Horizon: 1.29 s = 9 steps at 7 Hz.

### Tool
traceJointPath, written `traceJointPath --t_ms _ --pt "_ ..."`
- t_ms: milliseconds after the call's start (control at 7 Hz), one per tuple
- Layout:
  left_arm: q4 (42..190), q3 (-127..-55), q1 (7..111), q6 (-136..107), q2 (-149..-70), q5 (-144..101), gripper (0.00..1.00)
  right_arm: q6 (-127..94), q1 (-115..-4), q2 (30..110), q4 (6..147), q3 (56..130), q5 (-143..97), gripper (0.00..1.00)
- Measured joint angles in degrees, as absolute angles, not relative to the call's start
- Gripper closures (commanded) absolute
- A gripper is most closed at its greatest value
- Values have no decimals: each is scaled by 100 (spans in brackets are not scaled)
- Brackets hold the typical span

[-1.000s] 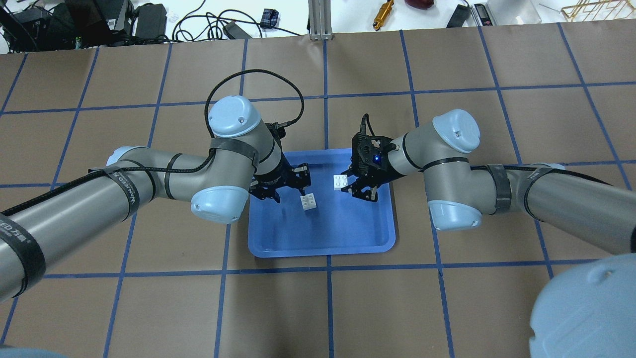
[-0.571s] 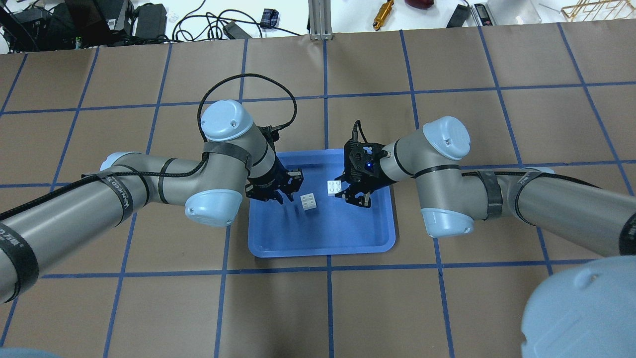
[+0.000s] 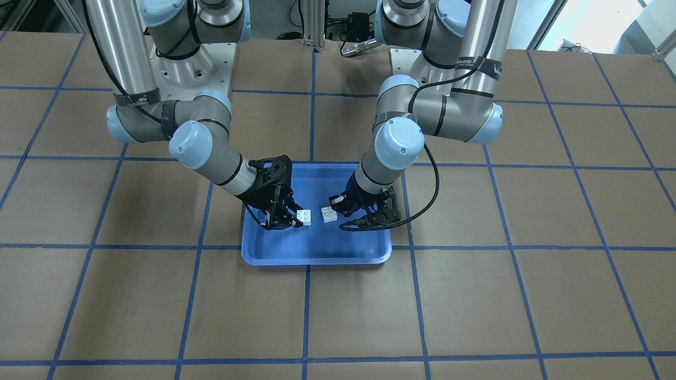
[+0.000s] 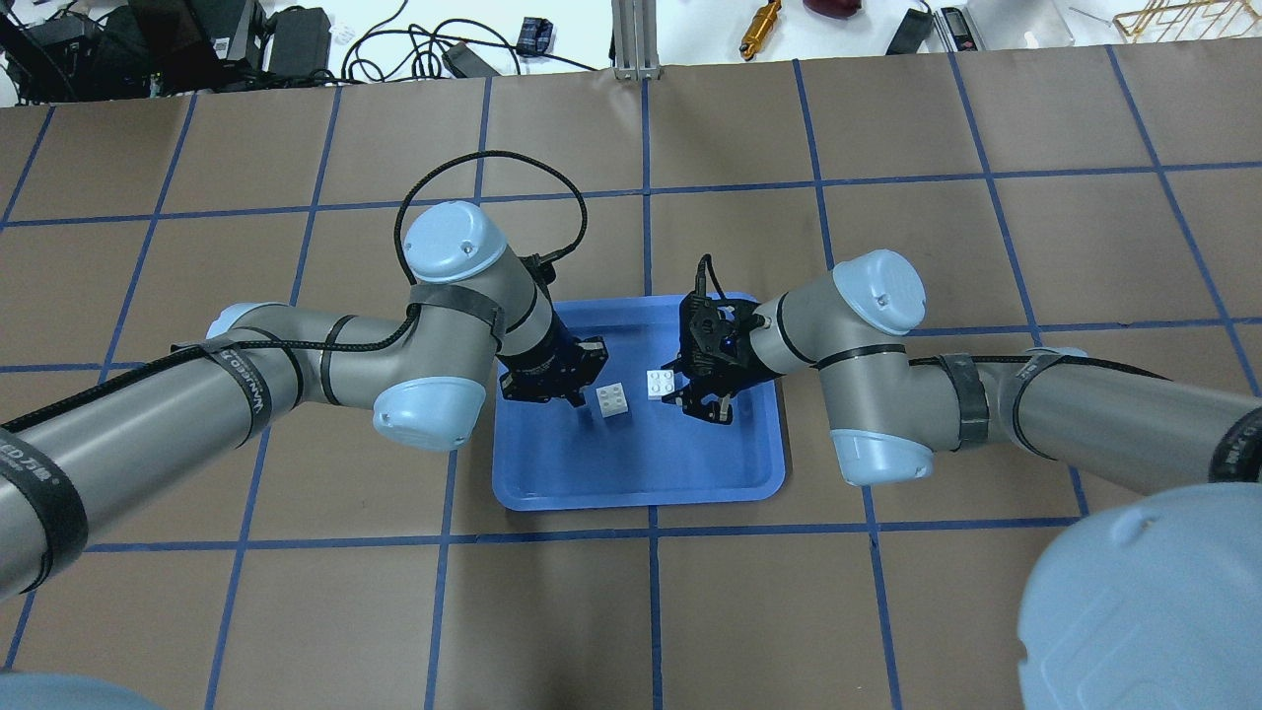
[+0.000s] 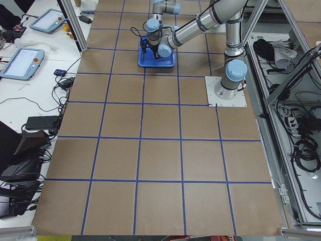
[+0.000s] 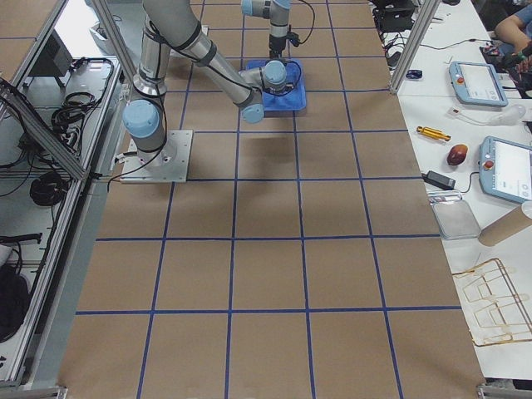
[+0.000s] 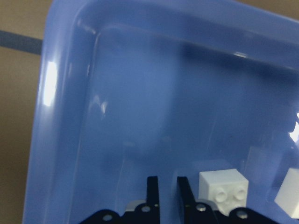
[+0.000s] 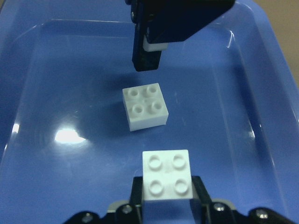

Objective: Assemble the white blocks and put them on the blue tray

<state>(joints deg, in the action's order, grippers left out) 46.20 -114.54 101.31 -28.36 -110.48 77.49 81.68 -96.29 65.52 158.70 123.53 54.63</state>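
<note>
Right claw [image 8: 167,198] grips first block [image 8: 166,173]; second block [image 8: 145,106] beside left claw [image 8: 148,58].

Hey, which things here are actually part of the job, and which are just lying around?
For the job: gripped white block, loose white block, blue tray.
Lying about: brass-coloured tool, black power adapter, gold wire rack.

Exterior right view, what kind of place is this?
Likely a robotics lab: the left arm and right arm mounted on a taped-grid table, teach pendants on the side bench.
</note>
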Motion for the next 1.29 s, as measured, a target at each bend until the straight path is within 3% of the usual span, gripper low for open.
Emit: traceJointPath --t_ms 1286 --pt "4623 -11444 10376 -2839 -11079 7733 92 7777 -9859 6273 16381 12342 5485 99"
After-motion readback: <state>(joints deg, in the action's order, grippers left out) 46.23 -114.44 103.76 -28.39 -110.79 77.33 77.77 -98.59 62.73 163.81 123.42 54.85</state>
